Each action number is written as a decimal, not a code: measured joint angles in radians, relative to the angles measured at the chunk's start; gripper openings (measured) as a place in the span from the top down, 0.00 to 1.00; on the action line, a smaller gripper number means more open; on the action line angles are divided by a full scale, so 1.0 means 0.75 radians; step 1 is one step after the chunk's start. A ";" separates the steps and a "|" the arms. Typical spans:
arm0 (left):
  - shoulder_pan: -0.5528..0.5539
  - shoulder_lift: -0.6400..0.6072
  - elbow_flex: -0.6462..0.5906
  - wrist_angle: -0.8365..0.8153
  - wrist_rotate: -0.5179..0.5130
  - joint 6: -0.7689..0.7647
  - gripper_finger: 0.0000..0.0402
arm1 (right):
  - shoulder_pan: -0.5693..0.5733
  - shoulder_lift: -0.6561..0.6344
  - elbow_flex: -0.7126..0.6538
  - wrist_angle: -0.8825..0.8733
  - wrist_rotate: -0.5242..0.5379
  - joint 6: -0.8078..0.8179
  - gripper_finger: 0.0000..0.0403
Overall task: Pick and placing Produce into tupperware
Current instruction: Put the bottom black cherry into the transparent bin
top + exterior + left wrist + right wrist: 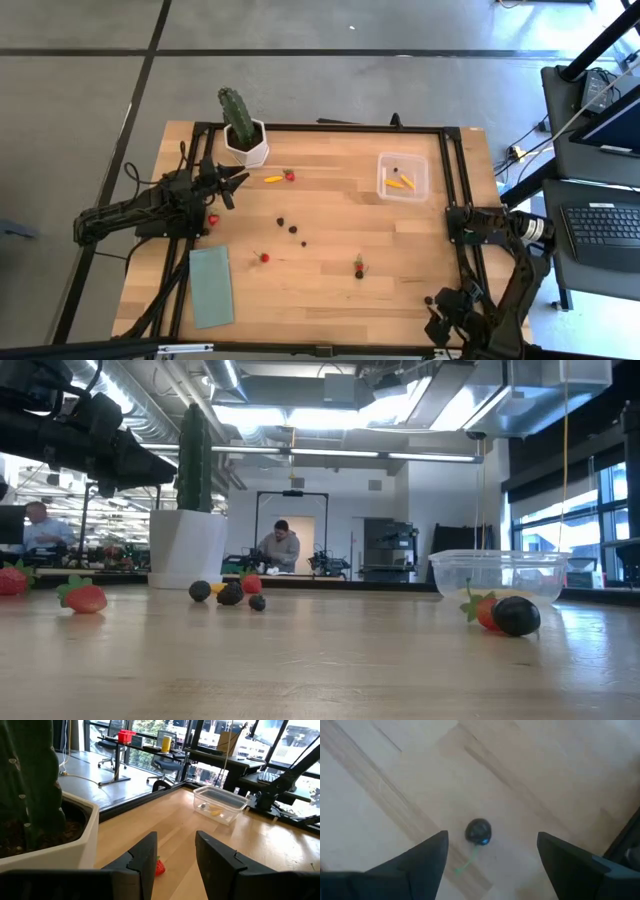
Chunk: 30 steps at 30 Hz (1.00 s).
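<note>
Left tool (237, 180) – fingers parted, empty, held well above the table. Right tool (490, 865) – fingers spread wide, pointing down.

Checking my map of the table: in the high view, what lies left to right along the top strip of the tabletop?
Cactus in its white pot → yellow-orange piece → red strawberry → clear tupperware.

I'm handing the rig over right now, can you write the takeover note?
Left gripper: open, empty, near the white pot, aimed at the strawberry by the yellow-orange piece.
Right gripper: open, empty, hanging over a dark berry at the table's near right corner.
Done: the tupperware holds two yellow-orange pieces and a dark bit.
Left: the other loose produce mid-table, including dark berries and a strawberry, plus a red piece under the left arm.
</note>
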 joint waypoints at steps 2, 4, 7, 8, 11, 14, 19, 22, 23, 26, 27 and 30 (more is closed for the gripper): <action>0.000 0.000 0.000 0.000 0.000 0.000 0.69 | -0.004 0.017 0.000 0.010 -0.001 0.004 0.24; 0.000 0.000 0.000 0.000 0.000 0.000 0.69 | -0.010 0.038 0.000 0.029 0.011 0.006 0.24; 0.000 0.000 0.000 0.000 0.000 0.000 0.69 | -0.017 0.070 -0.001 0.023 0.009 0.020 0.24; 0.000 0.000 0.000 0.000 0.000 0.000 0.69 | -0.018 0.082 -0.001 0.024 0.004 0.025 0.24; 0.000 0.000 0.000 0.000 0.000 0.000 0.69 | -0.019 0.101 -0.002 0.025 0.001 0.040 0.24; 0.000 0.000 0.000 0.000 0.000 0.000 0.69 | -0.019 0.116 -0.002 0.031 0.001 0.040 0.24; 0.000 0.001 0.000 0.000 0.000 0.000 0.69 | -0.019 0.152 -0.002 0.083 -0.007 0.040 0.24; 0.000 0.000 0.000 0.000 0.000 0.000 0.69 | -0.018 0.184 -0.002 0.095 -0.008 0.041 0.24; 0.000 0.000 0.000 0.000 0.000 0.000 0.69 | -0.018 0.195 -0.001 0.098 -0.005 0.045 0.24; 0.000 0.000 0.000 0.000 0.000 -0.001 0.69 | -0.016 0.221 0.003 0.117 0.013 0.055 0.24; 0.000 0.000 0.000 0.000 0.000 -0.002 0.69 | -0.016 0.226 0.004 0.122 0.017 0.057 0.24; 0.000 0.000 0.000 0.000 0.000 -0.003 0.69 | -0.016 0.245 0.004 0.135 0.017 0.070 0.24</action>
